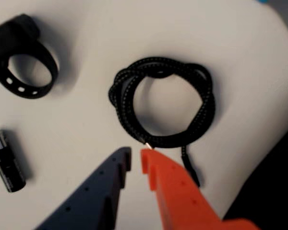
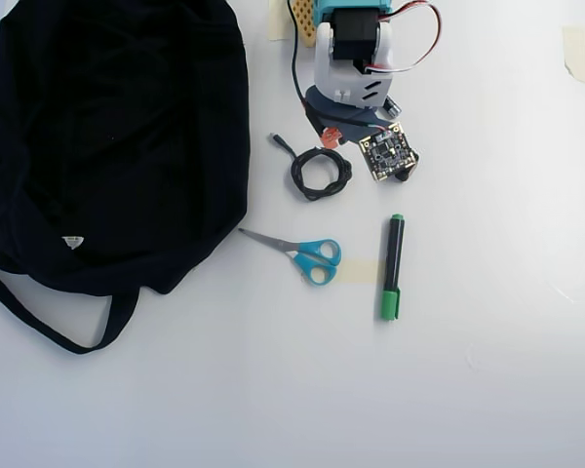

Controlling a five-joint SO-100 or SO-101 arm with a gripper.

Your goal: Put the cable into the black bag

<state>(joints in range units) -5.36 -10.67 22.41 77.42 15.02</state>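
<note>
The gripper (image 1: 136, 157) stood just above the table (image 2: 487, 390), its dark blue finger (image 1: 116, 165) and orange finger (image 1: 156, 167) nearly together with only a narrow gap between the tips and nothing held between them. The cable (image 1: 163, 103) lay flat as a small round coil toward the table's far edge, just ahead of the fingertips in the wrist view, with its loose plug end (image 1: 191, 170) trailing beside the orange finger. In the overhead view the coil (image 2: 320, 174) sat directly below the arm, well apart from the black bag (image 2: 107, 127), which filled the table's far left corner and much of the left edge. The first risk, as judged, was the jaw setting: with the tips this close, a descent would press on the cord rather than straddle it, so the jaws would need to spread first. The second risk was the coil itself: a pinch on a single strand could let the loops unwind and drag during the lift, snagging the scissors (image 2: 307, 255) nearby. The third risk was mistaken selection, since a black ring-shaped strap (image 1: 24, 62) lay at the upper left of the wrist view and resembled the coil; a small dark cylinder (image 1: 7, 163) lay near it. The bag stood open, its mouth facing up, so a release above it could leave the cable inside. The green marker (image 2: 391, 265) lay clear of the likely path.
</note>
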